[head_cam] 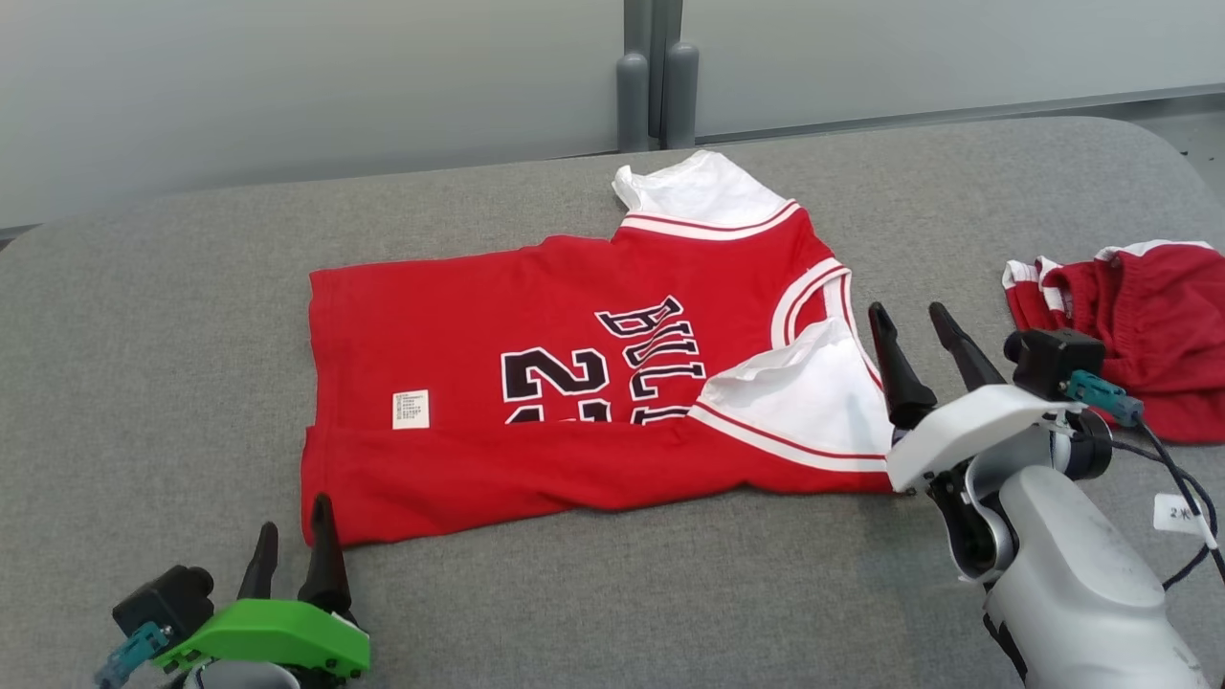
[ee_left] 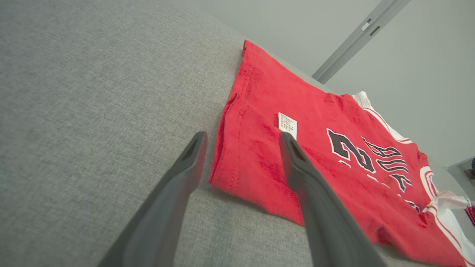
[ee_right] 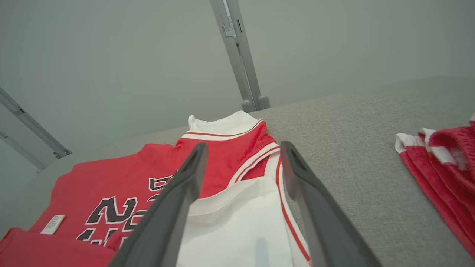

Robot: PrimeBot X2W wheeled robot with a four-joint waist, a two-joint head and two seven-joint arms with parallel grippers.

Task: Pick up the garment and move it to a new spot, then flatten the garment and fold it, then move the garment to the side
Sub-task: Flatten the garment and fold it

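Standing wide apart, the fingers of the left gripper (head_cam: 295,517) hold nothing. In the left wrist view the near hem corner (ee_left: 212,181) of the garment (head_cam: 574,383) lies between their tips and a little below them; I cannot tell if they touch the cloth. The fingers of the right gripper (head_cam: 907,311) are also spread wide and empty. They hang over the white sleeve (head_cam: 804,392), which is turned in onto the red body.

The garment lies in the middle of the grey cushion (head_cam: 144,335). Its long axis runs from left to right across the head view, with the hem at the robot's left and the collar at its right. The near long edge is already folded over the body, so it covers the lower part of the number. Each gripper is therefore at its own end of this near edge: the left is nearer to the hem, the right nearer to the shoulder. I judge that the next fold depends on this, because both ends must be gripped together.

The left arm is low at the near edge of the cushion, with its fingers pointing away from the robot. The right forearm rises from the lower right, and its fingers point away and lean a little left. A second red garment (head_cam: 1148,335) lies well apart, further right.
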